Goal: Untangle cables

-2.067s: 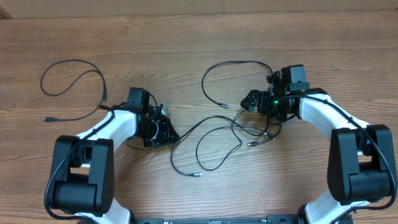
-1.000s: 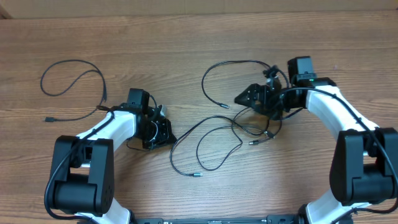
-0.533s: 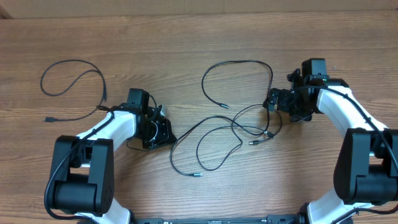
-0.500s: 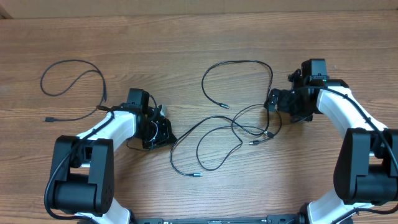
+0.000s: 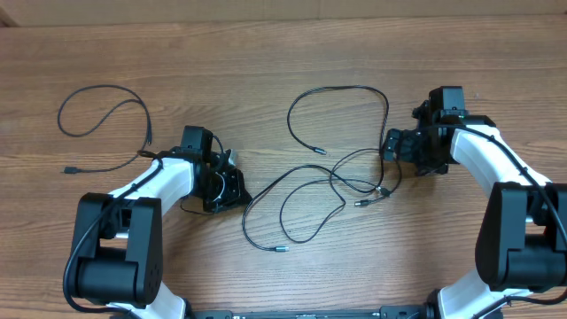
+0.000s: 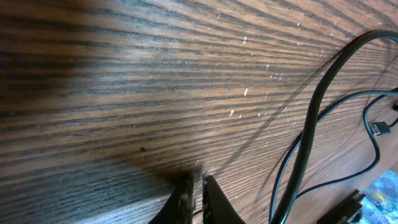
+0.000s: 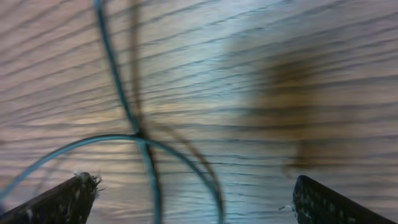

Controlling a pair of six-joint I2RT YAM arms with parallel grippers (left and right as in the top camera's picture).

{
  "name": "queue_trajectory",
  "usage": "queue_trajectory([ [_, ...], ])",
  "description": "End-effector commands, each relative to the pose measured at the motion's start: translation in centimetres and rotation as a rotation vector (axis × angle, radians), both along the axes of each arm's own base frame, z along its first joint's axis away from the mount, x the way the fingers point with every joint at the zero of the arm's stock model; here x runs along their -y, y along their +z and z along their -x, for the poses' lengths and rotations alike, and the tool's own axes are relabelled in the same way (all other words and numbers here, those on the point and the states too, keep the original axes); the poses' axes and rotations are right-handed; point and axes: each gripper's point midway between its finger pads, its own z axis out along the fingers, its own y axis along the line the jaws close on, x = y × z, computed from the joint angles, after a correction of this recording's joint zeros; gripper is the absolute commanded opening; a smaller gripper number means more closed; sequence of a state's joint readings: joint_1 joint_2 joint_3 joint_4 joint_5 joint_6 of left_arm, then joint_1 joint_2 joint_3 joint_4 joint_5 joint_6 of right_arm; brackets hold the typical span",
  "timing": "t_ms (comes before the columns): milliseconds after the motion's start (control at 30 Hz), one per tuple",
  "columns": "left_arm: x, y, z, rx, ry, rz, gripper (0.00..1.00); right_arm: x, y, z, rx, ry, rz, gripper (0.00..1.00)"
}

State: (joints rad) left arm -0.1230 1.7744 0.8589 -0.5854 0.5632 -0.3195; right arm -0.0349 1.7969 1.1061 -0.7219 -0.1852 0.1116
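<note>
While the left arm is resting low near the middle of the worktop (image 5: 283, 44), the tangled cables (image 5: 341, 182) are lying just to its right, between the two arms and closer to the right one. The knot is stretching along a diagonal, from the near side by the left arm up toward the far right. Its upper strand is arching toward the far edge and coming down beside the right gripper (image 5: 390, 144). One silver-tipped end (image 5: 282, 249) is pointing right near the near edge, and another (image 5: 357, 204) is pointing left under the crossing. A separate cable (image 5: 100, 87) is lying alone in a loose loop toward the far left corner, well apart from the rest, its plug sitting by the left edge. The left gripper (image 5: 237, 183) is clenched: in the left wrist view its fingers (image 6: 186, 186) are pressing together at the wood, with nothing showing between them, and a black cable (image 6: 311, 118) is running past just to one side. The right gripper (image 7: 193, 183) is standing released and spread wide, and crossing strands of cable (image 7: 115, 68) are lying on the wood ahead of its gap, not pinched; whether a fingertip is brushing them is not clear.
</note>
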Motion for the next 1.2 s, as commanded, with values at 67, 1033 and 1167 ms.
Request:
queue_trajectory([
  [67, -1.6, -2.0, 1.3, -0.044, 0.004, -0.108, 0.1, -4.1, 1.9, 0.1, 0.037, 0.082, -0.239, 1.0],
  [1033, -1.6, -2.0, 1.3, -0.045, 0.005, -0.106, 0.12, -14.8, 3.6, 2.5, 0.078, 0.44, -0.395, 0.06],
  [1167, -1.6, -2.0, 1.3, -0.045, 0.005, -0.106, 0.12, -15.3, 3.0, 2.6, 0.088, 0.47, -0.327, 0.16],
])
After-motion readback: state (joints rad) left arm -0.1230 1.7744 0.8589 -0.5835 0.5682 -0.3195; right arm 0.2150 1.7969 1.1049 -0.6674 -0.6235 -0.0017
